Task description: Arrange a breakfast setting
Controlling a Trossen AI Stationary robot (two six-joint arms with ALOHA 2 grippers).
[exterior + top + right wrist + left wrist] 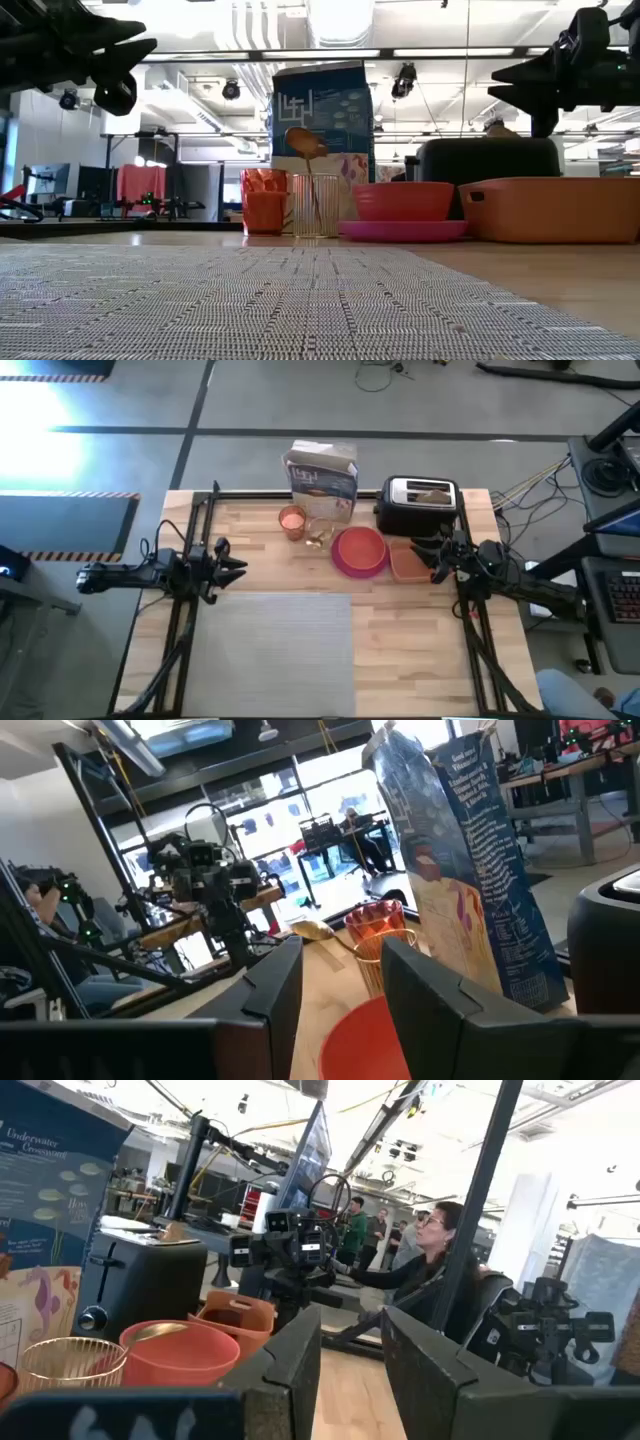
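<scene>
Orange bowl [361, 547] on pink plate [345, 563].

The high view looks down at a slant on the whole surface [420, 650] from well above, with both arms at its sides. The low view sits at surface height, close over the grey placemat [250, 300], facing level toward the pink plate [403, 231] and the room behind. The left wrist view looks across the surface past its own 2 fingers [290, 1370] toward the opposite arm. The right wrist view faces back the other way. All 4 views share the orange bowl [360, 547] and the items standing beside it.
</scene>
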